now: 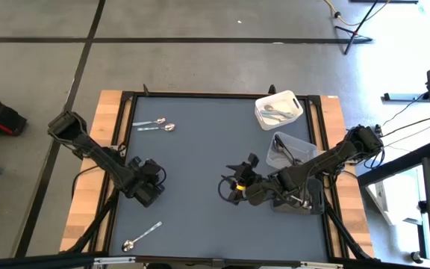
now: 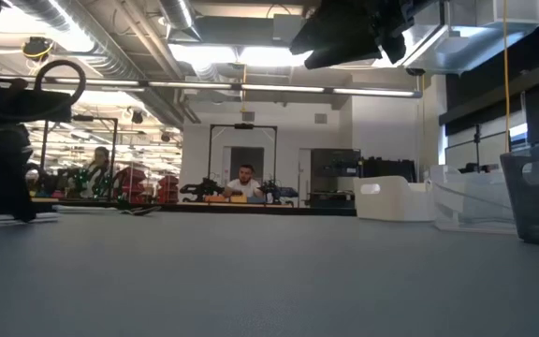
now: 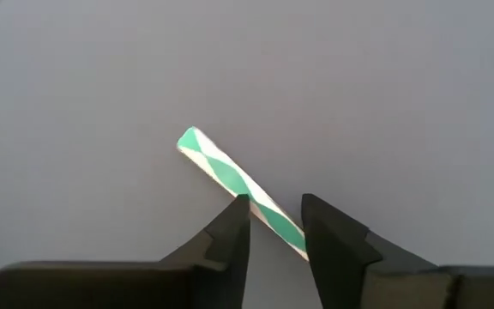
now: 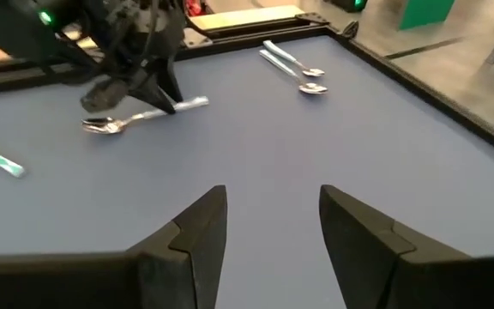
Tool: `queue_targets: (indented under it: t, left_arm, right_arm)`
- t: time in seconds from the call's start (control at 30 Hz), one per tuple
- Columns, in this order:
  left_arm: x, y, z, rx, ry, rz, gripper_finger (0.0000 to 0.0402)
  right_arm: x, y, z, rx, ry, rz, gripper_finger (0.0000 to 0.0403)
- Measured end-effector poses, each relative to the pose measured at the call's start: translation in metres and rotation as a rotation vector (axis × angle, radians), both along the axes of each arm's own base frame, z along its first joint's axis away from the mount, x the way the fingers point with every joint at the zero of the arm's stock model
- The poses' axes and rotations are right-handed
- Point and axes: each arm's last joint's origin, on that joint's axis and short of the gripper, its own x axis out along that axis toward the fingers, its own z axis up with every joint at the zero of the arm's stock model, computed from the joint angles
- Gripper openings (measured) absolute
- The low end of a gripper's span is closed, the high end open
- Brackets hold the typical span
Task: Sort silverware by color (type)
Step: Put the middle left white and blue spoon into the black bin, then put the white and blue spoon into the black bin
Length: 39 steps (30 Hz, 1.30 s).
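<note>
Green-and-white striped stick (image 3: 240, 185) is straddled by the left gripper (image 3: 275, 216), fingers parted with one each side, nothing clamped yet; it looks lined up for a pinch, at the mat's left-centre (image 1: 146, 181). The stick is the handle of a spoon. Right gripper (image 4: 271, 210) hangs over mid-table (image 1: 237, 181), fingers part open and empty, judged to be parked clear of the bins between picks. Loose silverware: one silver spoon (image 1: 141, 236) near the front-left edge, two silver spoons (image 1: 155, 125) lying side by side near the back-left edge. Already sorted: silver spoons in the white bin (image 1: 295, 101) at back right, dark ones in the clear bin (image 1: 304, 143) just in front of it. A dark bin (image 1: 313, 202) sits beneath the right arm, contents hidden.
</note>
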Motion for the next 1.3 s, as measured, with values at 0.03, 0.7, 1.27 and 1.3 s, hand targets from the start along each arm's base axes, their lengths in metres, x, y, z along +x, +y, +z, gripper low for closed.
queue_targets:
  t: [0.03,0.7,1.27,1.3]
  left_arm:
    - [0.001,0.0,0.0,0.002,-0.002,-0.009,0.0087]
    - [0.003,-0.006,0.004,0.026,0.034,-0.137,0.0019]
    - [-0.014,-0.013,0.024,-0.075,-0.049,-0.052,0.0121]
    - [-0.017,-0.014,0.025,-0.075,-0.051,-0.031,0.012]
  right_arm:
    - [0.0,0.0,0.0,0.012,-0.005,0.006,0.0174]
    - [0.005,0.004,-0.004,0.03,0.001,0.061,0.0174]
    - [0.006,0.005,-0.006,0.03,0.012,0.072,0.0174]
    - [0.006,0.005,-0.006,0.033,0.013,0.076,0.0174]
